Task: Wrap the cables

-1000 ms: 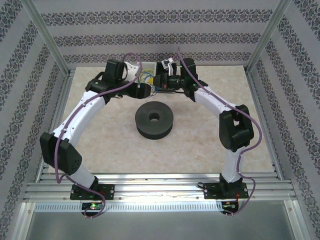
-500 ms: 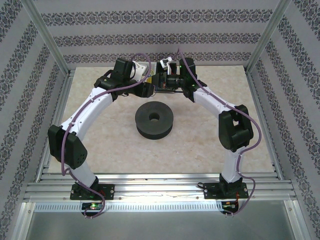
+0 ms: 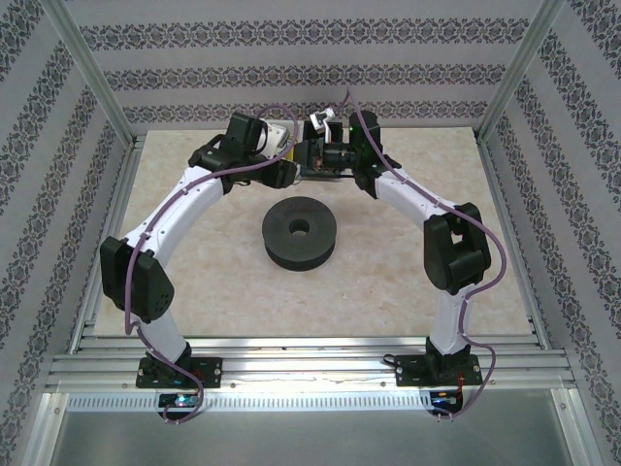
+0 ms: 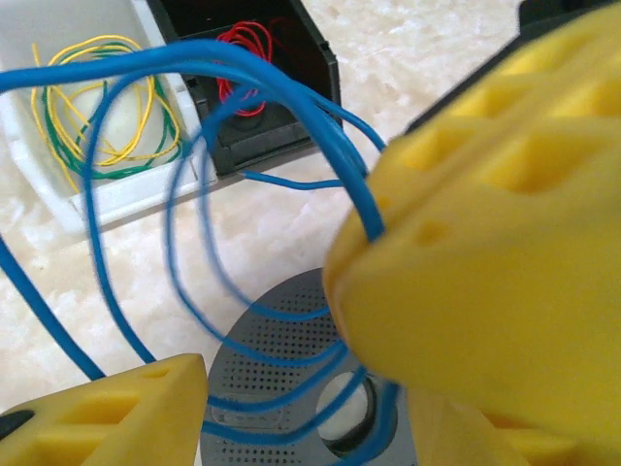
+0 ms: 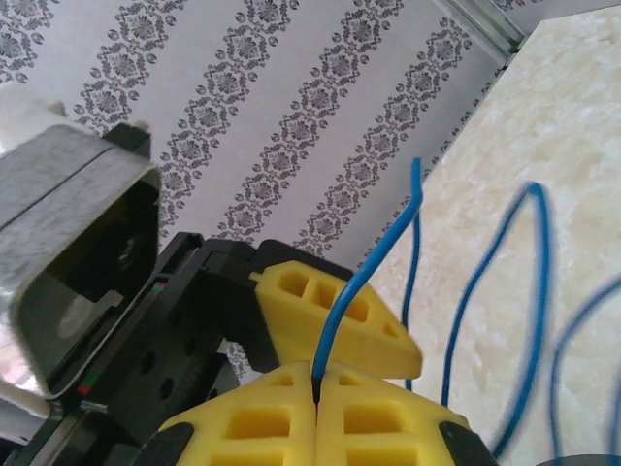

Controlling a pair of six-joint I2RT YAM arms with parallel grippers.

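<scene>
**A robot test cell, lab-style**

We're looking into a boxed-in rig. Aluminium frame posts [image 3: 92, 87] rise at the corners and patterned wall panels [image 3: 310, 73] close off the sides. The left arm [image 3: 170, 228] and right arm [image 3: 417, 204] are bolted to a slotted metal rail [image 3: 310, 369] at the near edge of a marble-look tabletop [image 3: 388, 291].

Thin blue cables [image 4: 194, 58] in loose, overlapping loops

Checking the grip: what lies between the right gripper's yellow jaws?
In the right wrist view, the thin blue wire is pinched between the right gripper's shut jaws.
</scene>
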